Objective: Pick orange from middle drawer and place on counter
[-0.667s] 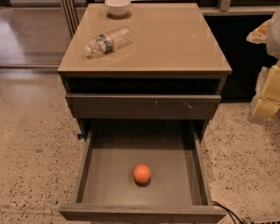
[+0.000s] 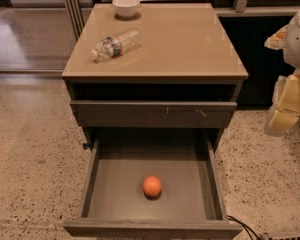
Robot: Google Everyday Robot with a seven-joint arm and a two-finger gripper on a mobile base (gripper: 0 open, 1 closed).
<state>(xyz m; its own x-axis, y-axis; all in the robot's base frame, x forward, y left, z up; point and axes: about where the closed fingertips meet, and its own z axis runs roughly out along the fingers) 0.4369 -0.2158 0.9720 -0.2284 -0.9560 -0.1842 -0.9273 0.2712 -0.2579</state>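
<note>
The orange (image 2: 152, 186) lies on the flat bottom of the middle drawer (image 2: 110, 194), which is pulled wide open at the bottom of the view. The orange sits near the drawer's middle, a little toward the front. The tan counter (image 2: 180, 44) tops the dark grey cabinet above it. My gripper (image 2: 285, 109) hangs at the right edge of the view, beside the cabinet at about the height of the upper drawer front. It is well apart from the orange and holds nothing that I can see.
A clear plastic bottle (image 2: 115, 44) lies on its side on the counter's left part. A white bowl (image 2: 126, 6) stands at the counter's back left corner. A closed grey drawer front (image 2: 155, 114) with pale scratches sits above the open drawer. Speckled beige floor (image 2: 35, 164) surrounds the cabinet.
</note>
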